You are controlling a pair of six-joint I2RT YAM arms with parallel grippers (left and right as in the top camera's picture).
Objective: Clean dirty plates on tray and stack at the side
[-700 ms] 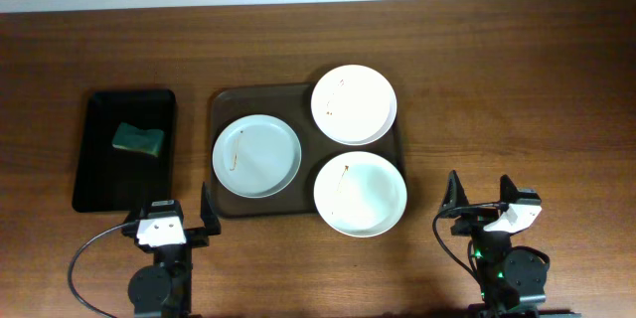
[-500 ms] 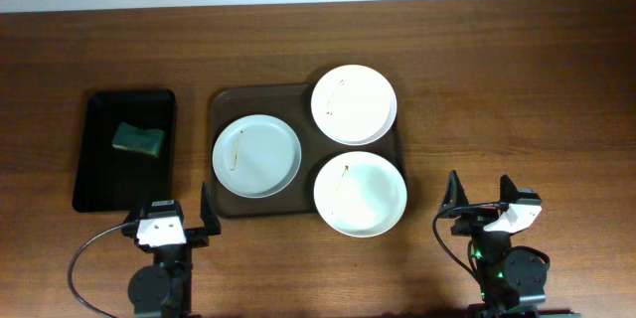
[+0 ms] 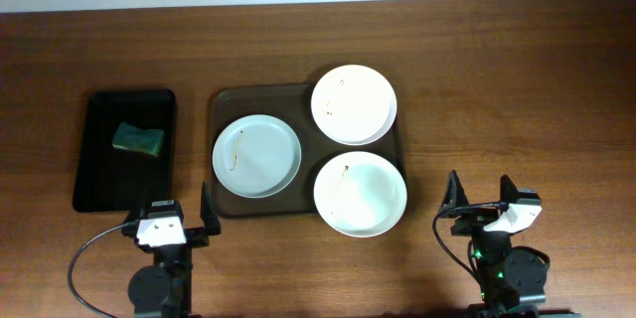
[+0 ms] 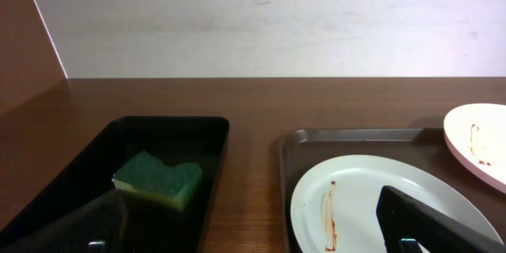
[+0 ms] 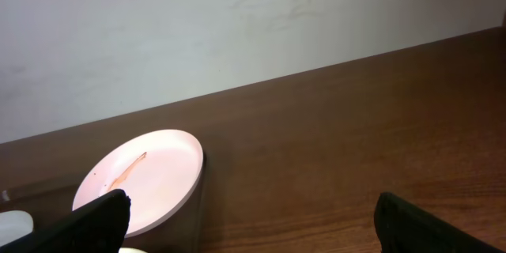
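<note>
Brown tray [image 3: 227,102] mid-worktop [image 3: 517,70] from overhead, bearing three streaked plates: left plate [image 3: 256,155], far-right plate [image 3: 354,104], near-right plate [image 3: 360,194]. Left hand [image 3: 167,209] just short of the tray's near-left corner, fingers apart. Right hand [image 3: 480,197] near the near-right plate, likewise spread.

Black tray [image 3: 97,104] with green sponge [image 3: 137,139] ahead-left of the left hand, nothing between.

From the left wrist: sponge ahead-left, long axis crosswise; left plate ahead-right.

From the right wrist: one streaked plate ahead-left.

Likely first: left hand to sponge.

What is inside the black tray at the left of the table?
Inside the black tray lies one green sponge, toward its far end. Nothing else shows in it from overhead. The floor under the sponge is covered, so it cannot be seen.
</note>
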